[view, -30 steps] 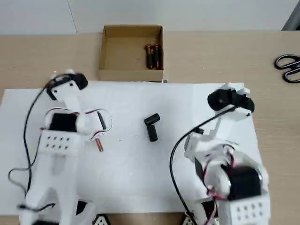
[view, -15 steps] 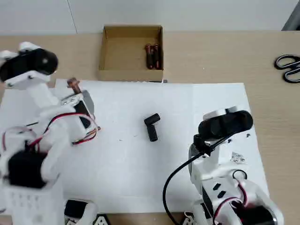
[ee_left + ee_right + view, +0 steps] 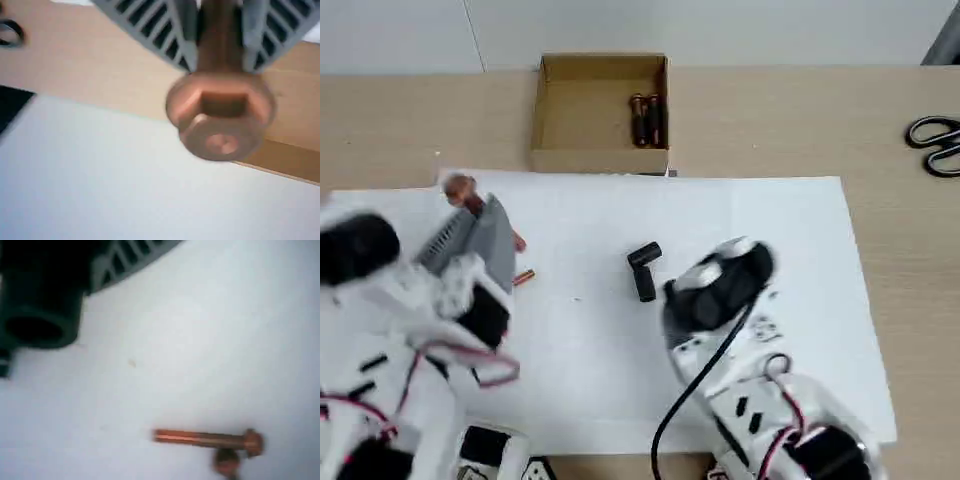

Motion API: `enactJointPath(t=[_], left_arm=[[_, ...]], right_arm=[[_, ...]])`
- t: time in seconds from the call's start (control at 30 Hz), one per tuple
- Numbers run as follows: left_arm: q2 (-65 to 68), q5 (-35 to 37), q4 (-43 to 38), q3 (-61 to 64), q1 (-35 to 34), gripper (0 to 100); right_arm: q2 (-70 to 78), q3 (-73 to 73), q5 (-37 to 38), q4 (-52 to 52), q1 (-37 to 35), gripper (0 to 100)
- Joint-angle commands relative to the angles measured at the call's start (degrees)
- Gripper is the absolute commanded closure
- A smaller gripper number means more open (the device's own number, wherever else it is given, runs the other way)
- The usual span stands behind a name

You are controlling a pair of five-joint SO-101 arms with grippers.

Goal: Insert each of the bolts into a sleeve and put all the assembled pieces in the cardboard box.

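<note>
My left gripper (image 3: 475, 212) is shut on a copper bolt (image 3: 458, 186), held above the left part of the white paper. In the left wrist view the bolt's flanged head (image 3: 220, 117) sticks out past the grey fingers (image 3: 150, 30). Two black sleeves (image 3: 643, 255) (image 3: 646, 287) lie mid-paper. My right gripper (image 3: 670, 292) is right beside the nearer one. That gripper holds another sleeve, whose open end (image 3: 40, 305) shows large in the right wrist view. A loose bolt (image 3: 523, 277) (image 3: 205, 439) lies on the paper. The cardboard box (image 3: 560, 110) holds assembled pieces (image 3: 647, 118).
The white paper (image 3: 800, 230) covers most of the wooden table. Scissors (image 3: 935, 145) lie at the far right edge. The box stands just behind the paper's back edge. Both arm bases crowd the front of the table.
The right arm swung from the paper's right side in toward the sleeves. The left arm lifted the bolt off the paper and drew back to the left.
</note>
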Motion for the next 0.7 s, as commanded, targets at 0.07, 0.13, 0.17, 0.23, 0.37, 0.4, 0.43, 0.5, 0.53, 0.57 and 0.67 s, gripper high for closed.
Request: enactJointPath(t=[0.07, 0.13, 0.17, 0.23, 0.37, 0.4, 0.43, 0.5, 0.53, 0.57, 0.67], left_arm=[[-12.31, 0.18, -1.67, 9.45, 3.96, 100], [-15.65, 0.18, -1.67, 12.53, 4.22, 100], [-17.05, 0.18, -1.67, 13.76, 4.4, 100], [-19.25, 0.26, -1.58, 15.96, 4.4, 100], [-21.71, 0.26, -1.49, 18.59, 5.8, 100], [-21.98, 0.26, -1.05, 18.59, 7.12, 100], [-22.07, 0.7, -0.53, 18.59, 8.7, 100], [-22.07, 2.99, 0.09, 18.51, 10.99, 100], [-22.07, 3.6, 0.44, 18.51, 11.34, 100], [-22.07, 3.69, 0.53, 18.59, 11.34, 100], [-22.07, 3.6, 1.76, 18.59, 11.52, 100]], right_arm=[[-3.91, 6.15, 1.14, -9.27, -8.75, 99.5], [-4.79, 8.97, 3.43, -12.53, -11.03, 99.5], [-5.32, 10.29, 4.66, -14.2, -12.0, 99.5], [-5.67, 12.84, 6.15, -17.54, -13.76, 99.5], [-5.76, 16.7, 6.86, -22.81, -17.01, 99.5], [-5.76, 17.41, 6.86, -23.78, -17.89, 99.5], [-5.76, 17.93, 6.86, -24.66, -18.77, 99.5], [-5.76, 18.73, 6.86, -25.98, -20.26, 99.5], [-5.76, 18.81, 6.86, -26.51, -20.7, 99.5], [-5.76, 18.99, 6.86, -26.86, -20.79, 99.5], [-5.76, 18.99, 6.95, -27.12, -20.7, 99.5]])
